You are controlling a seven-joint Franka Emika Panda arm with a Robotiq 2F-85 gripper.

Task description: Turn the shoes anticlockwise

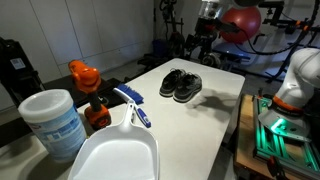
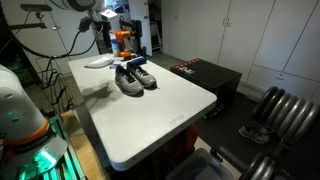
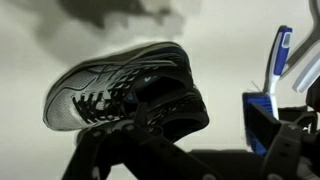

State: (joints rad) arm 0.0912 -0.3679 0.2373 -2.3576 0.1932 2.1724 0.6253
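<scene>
The shoes (image 1: 181, 84) are a grey and black pair of lace-up sneakers with pale soles, side by side on the white table (image 1: 215, 120). They show in both exterior views (image 2: 134, 76) and fill the middle of the wrist view (image 3: 125, 95). My gripper (image 1: 205, 42) hangs in the air above and beyond the shoes, apart from them, and also shows in an exterior view (image 2: 104, 33). In the wrist view its dark fingers (image 3: 190, 160) stand wide apart at the lower edge, open and empty.
A white dustpan (image 1: 115, 152) with a blue brush (image 1: 133, 106) lies near the shoes; the brush shows in the wrist view (image 3: 277, 75). An orange power drill (image 1: 86, 80) and a lidded tub (image 1: 52, 120) stand by it. A black box (image 2: 200, 72) sits beside the table.
</scene>
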